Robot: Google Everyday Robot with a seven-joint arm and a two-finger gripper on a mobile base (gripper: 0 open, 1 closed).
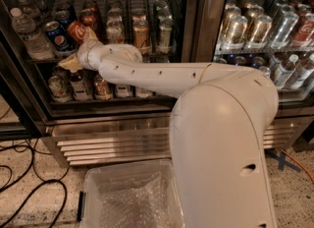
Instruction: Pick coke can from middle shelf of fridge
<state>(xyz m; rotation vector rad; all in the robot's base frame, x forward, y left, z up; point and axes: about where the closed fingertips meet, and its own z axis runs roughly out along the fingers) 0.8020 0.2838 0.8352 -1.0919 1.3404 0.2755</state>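
The fridge (194, 35) is the dark-framed cooler on the left, seen through its open front. My gripper (80, 44) reaches in at the left end of the middle shelf (162, 55), a dark wire rack with rows of cans. It is open beside the coke can (76, 30), a red can with white script. The can is tilted and sits on the rack. A blue Pepsi can (55, 33) stands right beside it on the left. Tan-and-silver cans (141, 33) stand to the right. My white arm (162, 74) crosses the fridge front.
A water bottle (29, 35) stands at the shelf's far left. Cans fill the rack below. A ribbed steel grille (108, 143) forms the base. A clear plastic bin (127, 197) sits on the floor, with black cables (24, 183) to its left. A second cooler (265, 25) stands on the right.
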